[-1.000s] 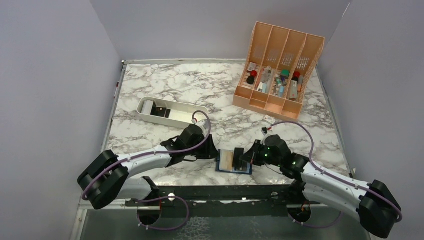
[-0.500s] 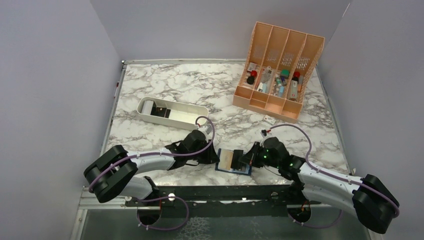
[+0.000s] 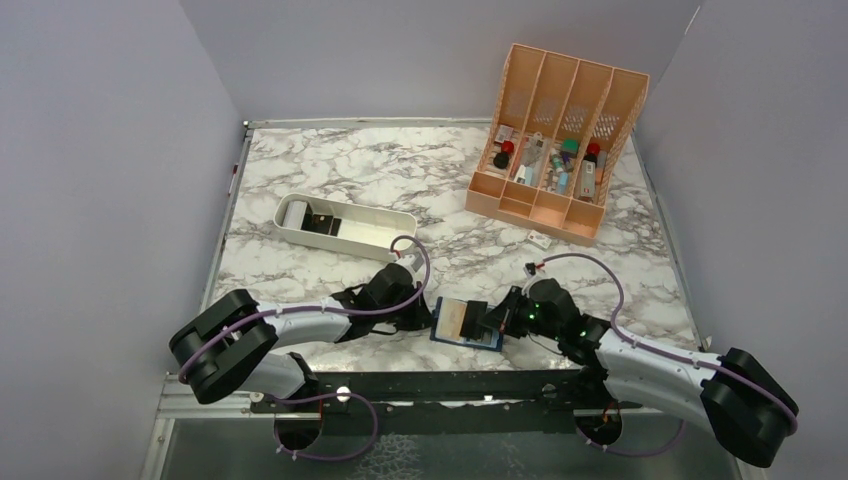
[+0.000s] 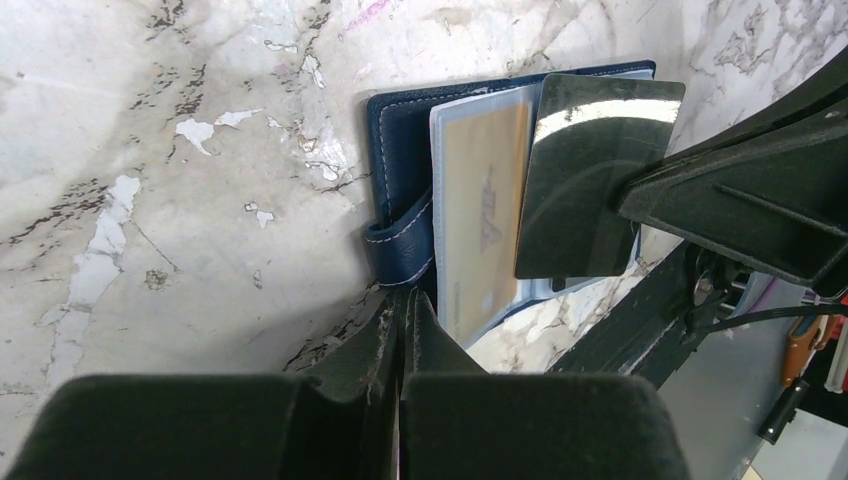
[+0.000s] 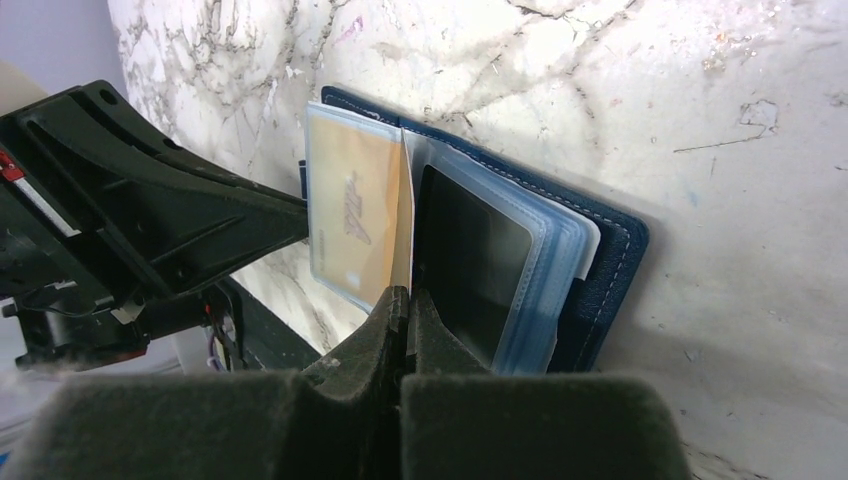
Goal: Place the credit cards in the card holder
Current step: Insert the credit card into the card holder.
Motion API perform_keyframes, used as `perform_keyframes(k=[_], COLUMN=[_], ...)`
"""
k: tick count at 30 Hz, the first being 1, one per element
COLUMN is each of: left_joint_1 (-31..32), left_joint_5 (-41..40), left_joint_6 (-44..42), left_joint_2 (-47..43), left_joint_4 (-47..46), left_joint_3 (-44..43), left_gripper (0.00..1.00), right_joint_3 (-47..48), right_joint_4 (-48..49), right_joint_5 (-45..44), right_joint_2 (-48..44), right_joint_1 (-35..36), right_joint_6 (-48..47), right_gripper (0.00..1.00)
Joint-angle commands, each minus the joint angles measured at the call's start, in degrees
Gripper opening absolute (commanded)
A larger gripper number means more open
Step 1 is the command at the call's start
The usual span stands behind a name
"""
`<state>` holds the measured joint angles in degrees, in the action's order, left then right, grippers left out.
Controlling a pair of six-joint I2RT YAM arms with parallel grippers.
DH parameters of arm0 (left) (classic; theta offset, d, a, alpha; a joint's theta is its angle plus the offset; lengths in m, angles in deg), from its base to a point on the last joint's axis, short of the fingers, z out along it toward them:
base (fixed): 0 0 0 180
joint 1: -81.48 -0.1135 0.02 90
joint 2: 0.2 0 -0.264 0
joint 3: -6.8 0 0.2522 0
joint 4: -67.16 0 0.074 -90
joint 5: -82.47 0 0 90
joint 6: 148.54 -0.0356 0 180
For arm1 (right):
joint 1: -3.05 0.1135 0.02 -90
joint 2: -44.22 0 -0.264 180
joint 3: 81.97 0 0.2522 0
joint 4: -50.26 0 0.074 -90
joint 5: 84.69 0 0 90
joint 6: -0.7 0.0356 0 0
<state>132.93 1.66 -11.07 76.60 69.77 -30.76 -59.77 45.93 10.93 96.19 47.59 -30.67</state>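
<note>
Closed left pincer (image 4: pixel 402 300) has crept down; tab (image 4: pixel 398 250) of holder (image 4: pixel 400 150) just ahead. Closed right pincer (image 5: pixel 405 298) at dark card (image 5: pixel 470 265), not yet sleeved. Seating isn't done yet.

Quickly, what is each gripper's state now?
Left gripper: shut on the edge of the dark navy folding card holder.
Right gripper: shut on the dark card.

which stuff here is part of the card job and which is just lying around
Job: card holder, tan card, dark card.
Lying about: white tray, orange file organizer with its small items.
</note>
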Motion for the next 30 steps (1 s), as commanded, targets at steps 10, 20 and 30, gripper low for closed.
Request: perform_keyframes(k=[10, 20, 30], left_joint_1=[2.19, 2.88, 3.18], left_joint_5=[-2.65, -3.51, -4.43], left_joint_6=[1.22, 1.71, 1.98], left_joint_2=[1.01, 0.8, -0.33], left_joint_4=[-1.52, -0.89, -0.14], left_joint_3=[0.85, 1.14, 1.29], left_gripper=[0.0, 0.0, 0.0], right_joint_3=[-2.47, -3.57, -4.36], right_joint_4=[5.07, 7.16, 8.52], right_joint_5=[1.44, 1.67, 1.93], right_joint_2=[2.29, 4.4, 4.28], right_joint_1=[0.2, 0.2, 0.2], right_joint_6=[2.38, 3.68, 3.67], right_gripper=[0.01, 0.01, 0.01])
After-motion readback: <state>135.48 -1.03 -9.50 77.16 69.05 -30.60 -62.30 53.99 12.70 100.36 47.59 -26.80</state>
